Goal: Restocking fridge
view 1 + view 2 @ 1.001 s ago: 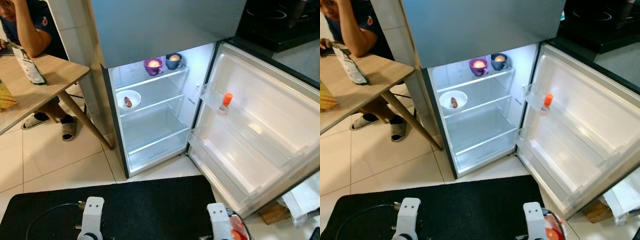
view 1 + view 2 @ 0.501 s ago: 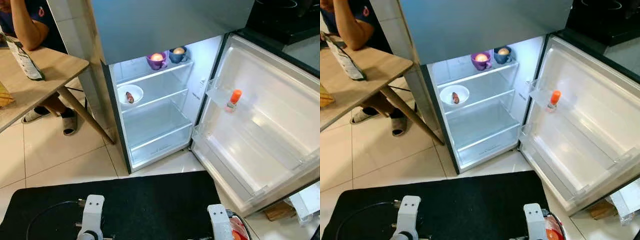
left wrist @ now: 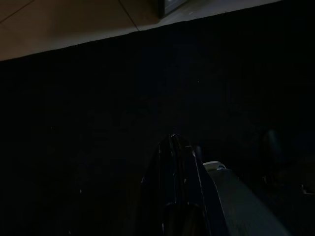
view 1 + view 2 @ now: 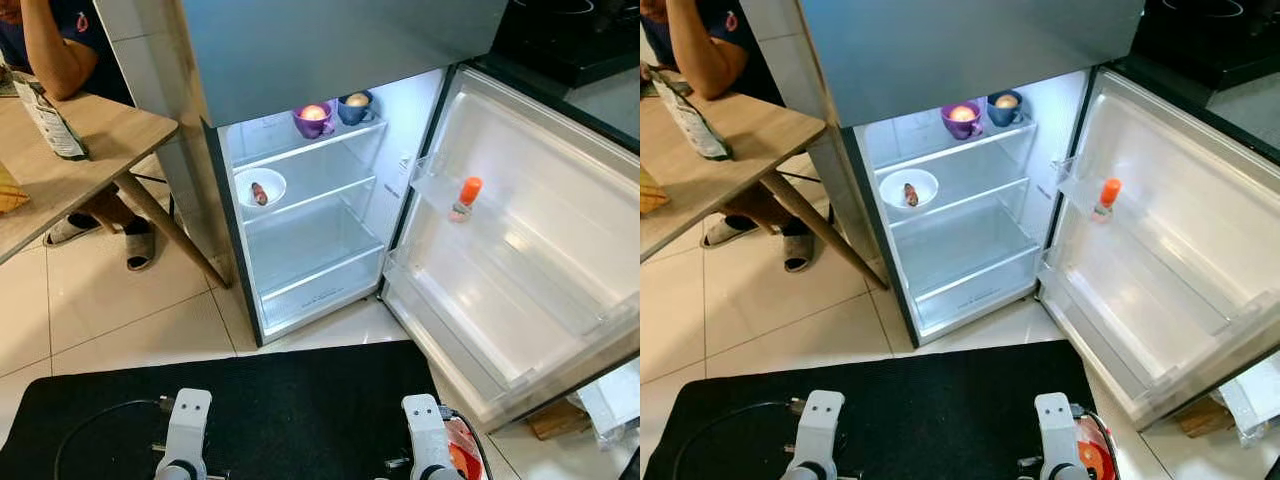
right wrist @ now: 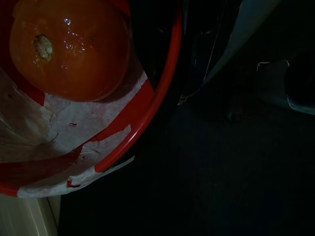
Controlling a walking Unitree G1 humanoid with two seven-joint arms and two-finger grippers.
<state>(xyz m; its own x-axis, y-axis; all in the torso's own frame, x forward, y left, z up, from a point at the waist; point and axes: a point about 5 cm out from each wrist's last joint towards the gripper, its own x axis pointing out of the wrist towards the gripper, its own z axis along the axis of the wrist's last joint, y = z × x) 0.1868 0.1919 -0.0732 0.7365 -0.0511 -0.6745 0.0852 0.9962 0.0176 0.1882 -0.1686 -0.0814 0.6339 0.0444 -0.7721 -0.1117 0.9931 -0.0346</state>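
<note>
The fridge (image 4: 300,200), its door (image 4: 520,250) swung wide, is seen ahead past a black mat (image 4: 290,410). A purple cup (image 4: 312,119) and a blue cup (image 4: 352,106) sit on the top shelf, a white bowl (image 4: 259,187) below. An orange fruit (image 5: 69,46) lies in a red-rimmed basket (image 5: 147,108). The left gripper (image 3: 177,196) and right gripper (image 4: 1055,440) are held low; whether their fingers are apart cannot be told.

You see the person (image 4: 60,45) at the wooden table (image 4: 95,150) only in part, cut off at the frame's top left. The red bowl (image 5: 147,105) and the orange fruit (image 5: 69,46) run past the wrist picture's edges. The left gripper's (image 3: 172,189) dark view leaves its finger gap unreadable. The food in the white bowl (image 4: 908,187) is too small to name.
</note>
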